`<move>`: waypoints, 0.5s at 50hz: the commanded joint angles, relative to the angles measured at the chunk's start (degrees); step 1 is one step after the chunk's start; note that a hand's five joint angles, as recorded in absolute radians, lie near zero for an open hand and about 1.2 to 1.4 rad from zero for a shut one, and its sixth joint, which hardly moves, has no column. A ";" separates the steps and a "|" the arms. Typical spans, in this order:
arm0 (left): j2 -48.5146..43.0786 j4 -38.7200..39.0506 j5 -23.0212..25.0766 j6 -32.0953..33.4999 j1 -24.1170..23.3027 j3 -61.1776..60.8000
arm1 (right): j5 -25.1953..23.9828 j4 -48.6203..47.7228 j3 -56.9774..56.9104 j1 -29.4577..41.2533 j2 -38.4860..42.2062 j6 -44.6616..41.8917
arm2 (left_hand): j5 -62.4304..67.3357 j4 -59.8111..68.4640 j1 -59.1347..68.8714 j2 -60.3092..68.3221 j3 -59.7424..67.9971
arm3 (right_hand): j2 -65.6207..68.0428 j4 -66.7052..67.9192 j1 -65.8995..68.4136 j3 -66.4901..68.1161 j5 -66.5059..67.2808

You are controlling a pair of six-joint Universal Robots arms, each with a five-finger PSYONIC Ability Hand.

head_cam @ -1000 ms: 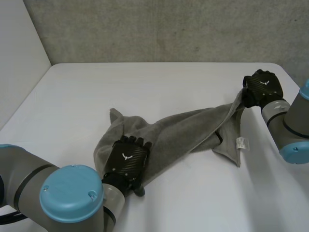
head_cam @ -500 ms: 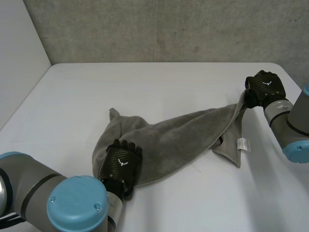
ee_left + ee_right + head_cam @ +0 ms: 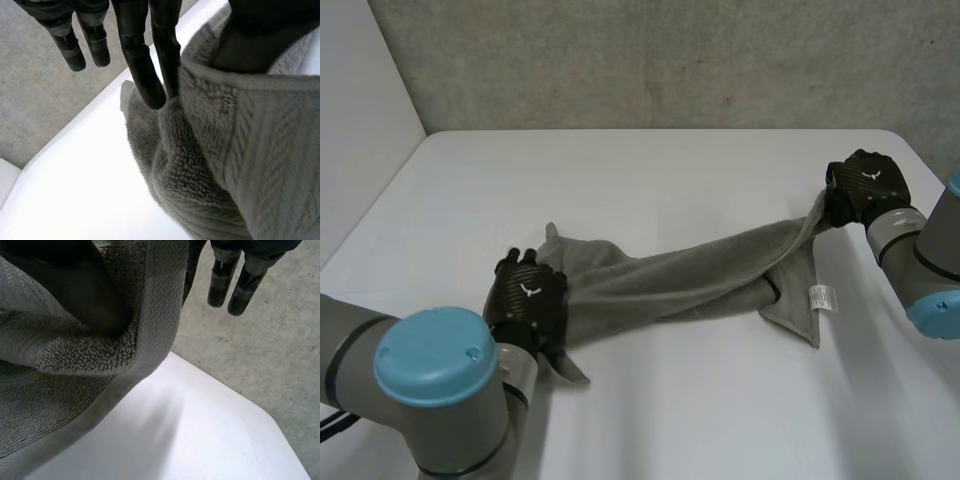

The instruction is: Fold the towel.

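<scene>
Underneath everything, a white worktop [image 3: 670,170], bare at the far side. Across its near half, a grey towel [image 3: 690,275], drawn into a long, twisted band between the two hands, sagging onto the surface along the middle, with a loose flap folded under near the right end. Soft, thick terry by the look of it: light, limp, not slippery, nothing to break, but likely to bunch and rope up rather than lie flat when pulled from two points. Best taken at the corners or along the hemmed edge, then spread before any fold. At the band's left end, the left hand [image 3: 525,300], closed on the cloth, a small tail hanging out below it. At the far right end, the right hand [image 3: 865,190], likewise clamped on a corner raised off the surface. From the head view, only the backs of both hands; from the left wrist view, the pinch itself, towel edge caught between straight fingers [image 3: 145,75] and thumb. Same in the right wrist view: hem wrapped over the thumb, pressed against the fingers behind it. Smallest, a white label [image 3: 820,297] on the flap, seen from overhead.
</scene>
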 commanded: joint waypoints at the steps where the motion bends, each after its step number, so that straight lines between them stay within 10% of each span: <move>1: 2.10 -0.67 8.03 -0.06 2.75 -0.52 | -1.70 4.25 2.00 -0.05 -0.78 -0.44 | 10.30 -3.18 11.47 10.07 -2.82 | 3.85 -3.85 6.08 -2.33 4.45; 25: 13.70 -20.97 30.62 0.11 17.60 7.03 | -21.20 27.88 11.58 -4.53 -16.69 -16.34 | 10.30 -3.18 11.47 10.07 -2.82 | 3.85 -3.85 6.08 -2.33 4.45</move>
